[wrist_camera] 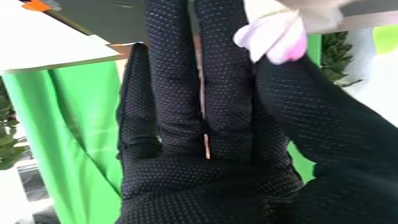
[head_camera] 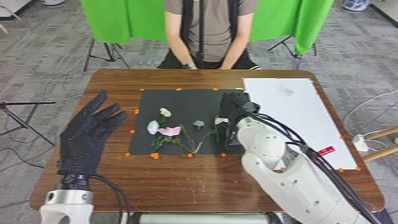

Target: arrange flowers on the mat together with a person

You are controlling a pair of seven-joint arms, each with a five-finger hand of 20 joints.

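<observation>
A red label (head_camera: pixel 326 150) beside the right forearm bears print too small to make out. The left hand (head_camera: pixel 84 145) is open above the table's left side (head_camera: pixel 117 175). On the black mat (head_camera: pixel 187 100) lie a pink flower (head_camera: pixel 169 131) and paler blooms (head_camera: pixel 153 127). At the mat's right, the right hand (head_camera: pixel 234 106) has straight fingers (wrist_camera: pixel 173 90), its thumb (wrist_camera: pixel 306 100) by a white-and-pink flower (wrist_camera: pixel 275 37).

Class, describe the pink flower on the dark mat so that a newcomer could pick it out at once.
On the brown table, find the dark mat left of the white sheet. Look in the mat's left half. The pink flower has a pale bloom just to its left and a cream one farther from the robot; its stronger pink sets it apart.
</observation>
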